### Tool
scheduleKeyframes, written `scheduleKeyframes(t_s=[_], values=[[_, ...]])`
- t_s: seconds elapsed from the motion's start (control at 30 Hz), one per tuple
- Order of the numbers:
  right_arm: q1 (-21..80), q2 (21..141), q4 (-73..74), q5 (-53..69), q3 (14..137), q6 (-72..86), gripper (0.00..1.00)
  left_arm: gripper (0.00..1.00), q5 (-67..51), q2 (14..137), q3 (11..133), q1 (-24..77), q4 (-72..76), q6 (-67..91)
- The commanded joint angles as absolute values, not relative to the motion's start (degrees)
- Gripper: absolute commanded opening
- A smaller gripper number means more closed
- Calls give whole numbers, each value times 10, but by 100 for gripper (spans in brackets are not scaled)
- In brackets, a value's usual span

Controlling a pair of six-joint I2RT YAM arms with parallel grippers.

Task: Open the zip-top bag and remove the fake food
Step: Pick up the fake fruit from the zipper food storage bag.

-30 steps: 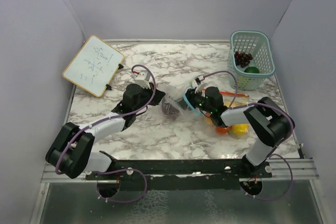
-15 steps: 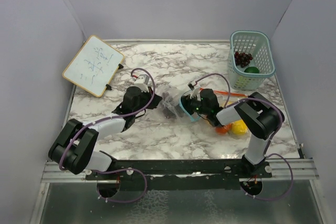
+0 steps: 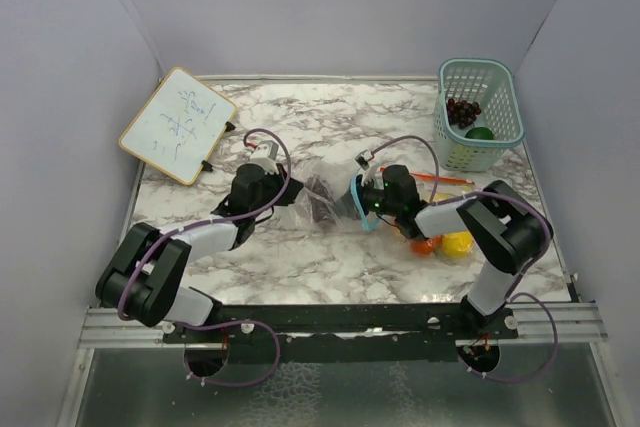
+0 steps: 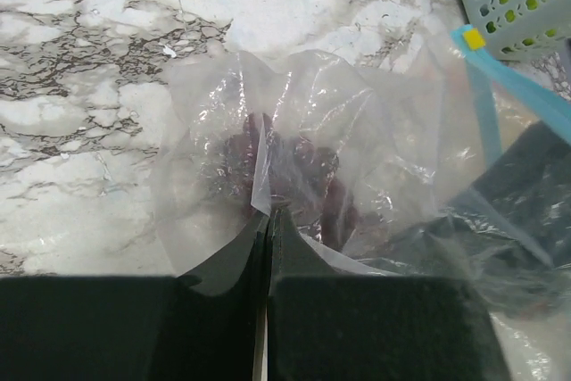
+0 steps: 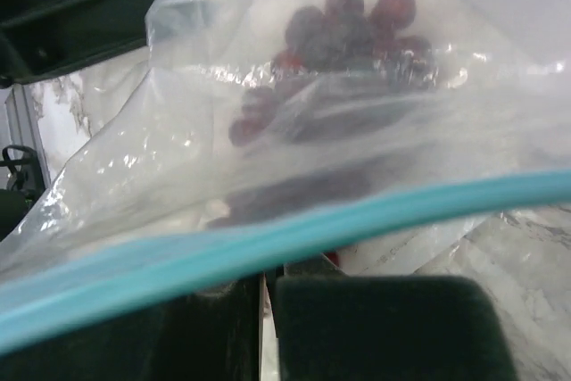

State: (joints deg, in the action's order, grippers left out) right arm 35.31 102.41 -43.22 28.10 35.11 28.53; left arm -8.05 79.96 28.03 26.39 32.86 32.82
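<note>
Left gripper [image 4: 269,216] pinches zip-top bag [image 4: 357,104] film, lower centre; right gripper [image 5: 268,278] clamps by teal zip strip [image 5: 268,243], likely reaching through the open mouth for the grapes; grapes [image 5: 357,24] inside, upper centre

— White links and black joints on both left arm [image 3: 200,239] and right arm [image 3: 450,215]?
— Yes. Thin purple cables [image 3: 262,135] looped along each; black metal base rail [image 3: 340,317] at near edge. Matte black, blocky fingers [image 4: 375,327] on left gripper [image 4: 268,219].
</note>
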Motion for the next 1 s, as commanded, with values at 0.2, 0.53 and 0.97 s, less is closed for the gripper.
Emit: scheduleKeyframes(t_s=[0.2,0.53,0.97], values=[[348,851,-214,199,373,219,2,0,-81,799,254,228,355,335],[339,710,-126,106,375,177,2,0,-115,810,243,202,379,334],[334,680,-73,71,468,158,2,0,-108,807,262,232,343,270]])
